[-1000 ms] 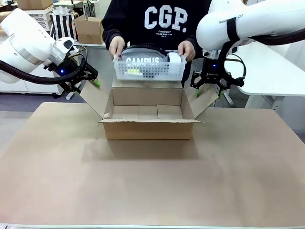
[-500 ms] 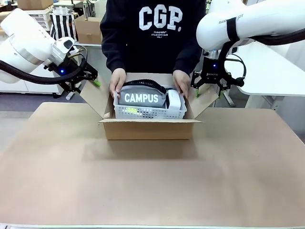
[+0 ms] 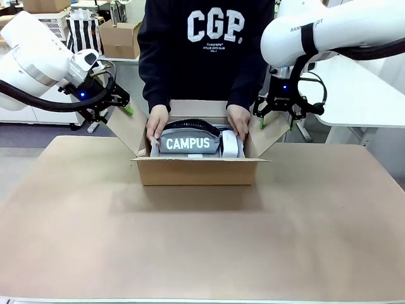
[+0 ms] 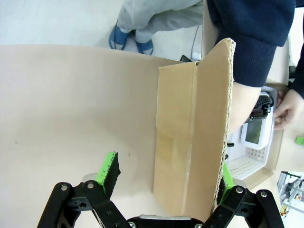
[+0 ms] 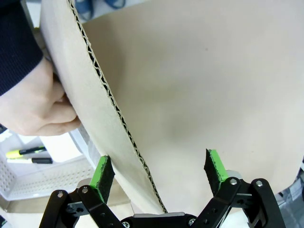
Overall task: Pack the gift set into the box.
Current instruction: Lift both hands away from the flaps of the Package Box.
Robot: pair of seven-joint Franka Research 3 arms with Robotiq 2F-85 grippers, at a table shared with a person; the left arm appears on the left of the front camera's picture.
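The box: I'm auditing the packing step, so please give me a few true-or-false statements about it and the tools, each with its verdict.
1. The box is closed on top. False: its flaps are open.
2. A grey pouch printed CAMPUS lies in the white basket inside the box. True.
3. The left tool is shut on the left flap. False: it is open, with the flap between its fingers.
4. The person has a hand at each end of the basket. True.
5. The right tool is open around the right flap. True.

White arm (image 3: 35, 54), black end effector (image 4: 169, 167), green pads (image 4: 108, 170)
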